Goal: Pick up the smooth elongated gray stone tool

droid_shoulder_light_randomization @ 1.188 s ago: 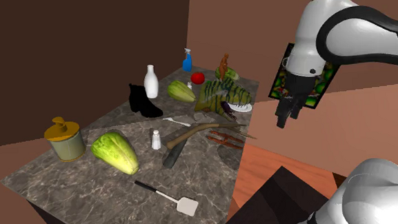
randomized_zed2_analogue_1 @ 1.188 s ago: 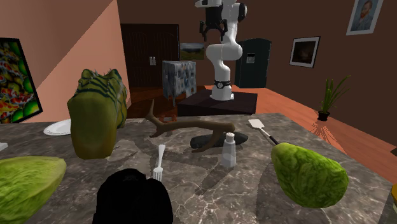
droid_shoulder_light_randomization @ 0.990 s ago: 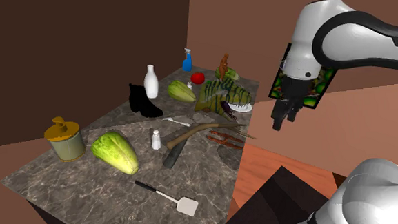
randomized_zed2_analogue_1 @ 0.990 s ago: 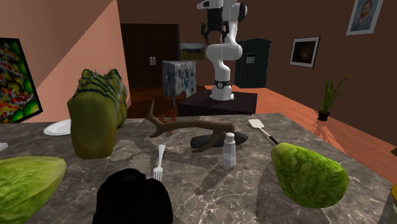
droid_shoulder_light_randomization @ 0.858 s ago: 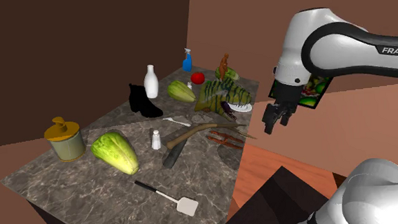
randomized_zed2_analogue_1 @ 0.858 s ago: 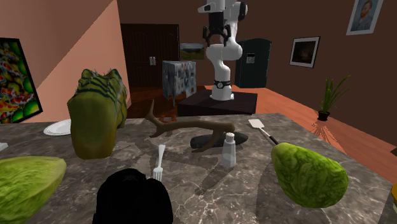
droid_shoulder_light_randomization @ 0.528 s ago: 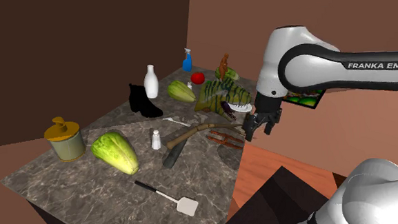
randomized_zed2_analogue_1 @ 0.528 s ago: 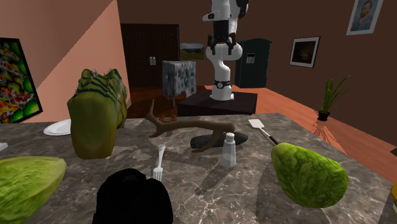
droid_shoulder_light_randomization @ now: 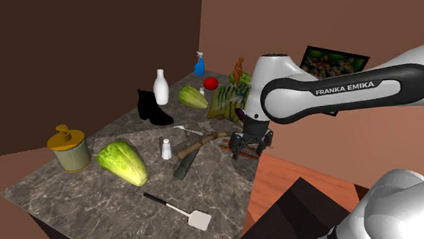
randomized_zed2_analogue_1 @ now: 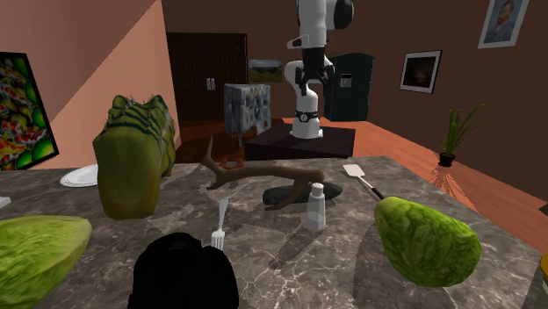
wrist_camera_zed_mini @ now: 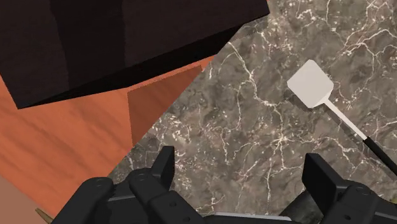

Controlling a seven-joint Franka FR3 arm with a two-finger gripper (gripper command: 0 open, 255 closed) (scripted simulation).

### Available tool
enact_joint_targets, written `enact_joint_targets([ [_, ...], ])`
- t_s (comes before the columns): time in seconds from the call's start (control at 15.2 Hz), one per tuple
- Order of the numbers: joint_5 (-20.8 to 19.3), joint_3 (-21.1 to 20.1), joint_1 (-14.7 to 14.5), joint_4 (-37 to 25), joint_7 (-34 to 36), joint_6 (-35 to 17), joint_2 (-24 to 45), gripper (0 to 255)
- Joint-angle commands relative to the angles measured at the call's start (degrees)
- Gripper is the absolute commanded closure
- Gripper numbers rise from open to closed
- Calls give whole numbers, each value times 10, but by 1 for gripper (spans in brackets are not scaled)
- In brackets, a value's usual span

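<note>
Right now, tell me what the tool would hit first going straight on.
Probably the bare marble tabletop near its edge: that is what shows between the open fingers of the tool in the wrist view. The white spatula lies off to the side.

Home, living-room sort. Terracotta walls hung with framed art: a portrait [randomized_zed2_analogue_1: 503, 21] high at the second exterior view's right, a darker framed picture [randomized_zed2_analogue_1: 421, 70] lower down, a small landscape [randomized_zed2_analogue_1: 264, 70] far back, and a bright multicoloured print [randomized_zed2_analogue_1: 22, 110] on the near left wall. Dark wooden cabinet [randomized_zed2_analogue_1: 204, 75] with double doors against the far wall. Potted plant [randomized_zed2_analogue_1: 457, 132] on the orange wood floor [randomized_zed2_analogue_1: 413, 149]; my stand [randomized_zed2_analogue_1: 303, 140] sits there too. Marble-topped table [droid_shoulder_light_randomization: 96, 194] carries household clutter: lettuce [droid_shoulder_light_randomization: 122, 162], white bottle [droid_shoulder_light_randomization: 160, 87], blue spray bottle [droid_shoulder_light_randomization: 199, 64], black boot [droid_shoulder_light_randomization: 153, 108], spatula [droid_shoulder_light_randomization: 181, 210], yellow-lidded jar [droid_shoulder_light_randomization: 68, 147].
</note>
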State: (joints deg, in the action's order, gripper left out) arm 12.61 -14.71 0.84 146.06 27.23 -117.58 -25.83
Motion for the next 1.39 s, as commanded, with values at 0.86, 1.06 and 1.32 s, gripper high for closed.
enact_joint_targets([
  [0.86, -96, -61, 11, -157, 289, -250, 357, 0],
  [1.06, -130, -44, -5, -208, 347, -275, 426, 0],
  [1.32, -160, -13, -33, -287, 410, -296, 514, 0],
])
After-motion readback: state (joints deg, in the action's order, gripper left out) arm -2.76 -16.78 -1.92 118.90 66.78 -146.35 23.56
